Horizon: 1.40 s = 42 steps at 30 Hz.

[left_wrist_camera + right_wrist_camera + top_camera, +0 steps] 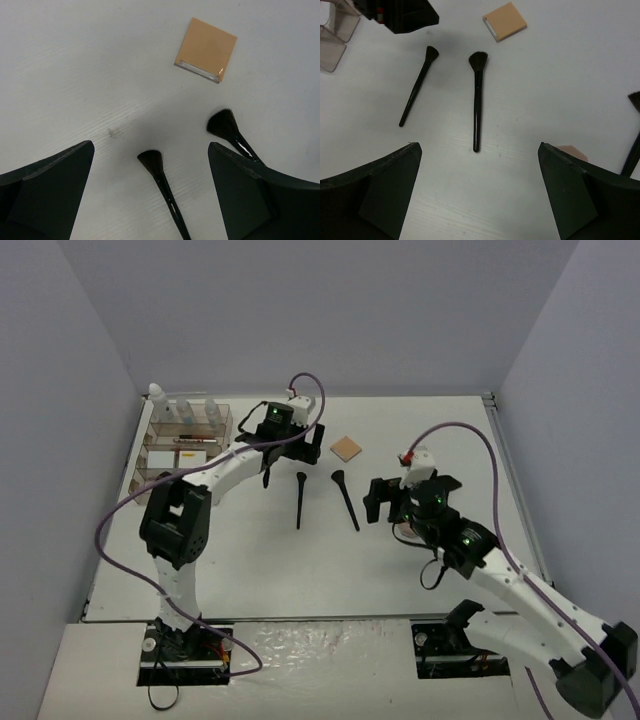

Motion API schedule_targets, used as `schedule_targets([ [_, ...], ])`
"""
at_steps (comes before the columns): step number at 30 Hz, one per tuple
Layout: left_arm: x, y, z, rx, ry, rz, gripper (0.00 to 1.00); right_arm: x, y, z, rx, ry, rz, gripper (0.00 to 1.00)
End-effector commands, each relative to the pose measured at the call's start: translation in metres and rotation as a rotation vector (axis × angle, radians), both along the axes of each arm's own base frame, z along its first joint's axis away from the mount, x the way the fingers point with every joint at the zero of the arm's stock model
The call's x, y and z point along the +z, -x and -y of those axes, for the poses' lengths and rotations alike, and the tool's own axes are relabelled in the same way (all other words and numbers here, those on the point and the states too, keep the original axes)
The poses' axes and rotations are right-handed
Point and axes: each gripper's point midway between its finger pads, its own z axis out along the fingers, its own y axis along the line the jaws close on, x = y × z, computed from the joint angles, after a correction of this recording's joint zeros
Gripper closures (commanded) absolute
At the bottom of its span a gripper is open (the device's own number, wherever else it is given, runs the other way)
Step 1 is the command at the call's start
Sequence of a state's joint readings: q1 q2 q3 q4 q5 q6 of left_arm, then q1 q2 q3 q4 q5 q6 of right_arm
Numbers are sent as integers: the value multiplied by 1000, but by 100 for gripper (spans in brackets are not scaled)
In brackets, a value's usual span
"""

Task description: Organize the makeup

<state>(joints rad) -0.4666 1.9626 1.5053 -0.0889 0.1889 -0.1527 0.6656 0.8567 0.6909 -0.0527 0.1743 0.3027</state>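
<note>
Two black brushes lie side by side mid-table, one on the left and one on the right, with a tan square compact behind them. My left gripper hovers open over the left brush's head, holding nothing; the other brush and the compact lie ahead of it. My right gripper is open and empty, just short of the right brush's handle tip. A third brush and a pink compact lie beside its right finger.
The clear smoky organizer stands at the back left with small bottles and white pads in it; its corner shows in the right wrist view. Grey walls close in the table on the left, back and right.
</note>
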Motion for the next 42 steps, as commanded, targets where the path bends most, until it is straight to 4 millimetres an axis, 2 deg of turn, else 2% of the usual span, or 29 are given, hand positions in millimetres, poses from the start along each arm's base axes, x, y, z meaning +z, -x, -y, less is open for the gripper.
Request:
schedule_targets([
  [1,117,5,-31,139,140,175,3,18,-66,-32,92,39,84,0],
  [4,144,31,-51,172,135,200,3,7,-108,-34,141,94,74,0],
  [5,147,40,-59,186,120,196,3,1,-122,-36,163,107,62,0],
  [9,147,81,-92,216,62,162,3,-30,-182,-45,218,143,18,0],
  [11,146,104,-111,239,35,167,3,-53,-202,-47,250,157,-16,0],
  [13,141,124,-129,269,9,183,3,-47,-223,-55,296,152,2,0],
  [14,138,129,-134,276,5,185,3,-51,-235,-59,307,153,-3,0],
  [17,132,151,-151,309,0,211,3,-63,-260,-66,339,172,-2,0],
  [22,120,173,-173,353,-35,241,3,-108,-286,-67,357,226,-55,0],
  [24,119,176,-174,352,-41,241,3,-113,-293,-69,366,231,-56,0],
  [27,120,175,-173,340,-37,242,3,-139,-293,-67,372,239,-110,0],
  [33,118,170,-169,324,-1,216,3,-168,-283,-61,360,247,-198,1],
  [42,118,170,-164,322,45,198,3,-181,-243,-59,367,299,-286,26],
])
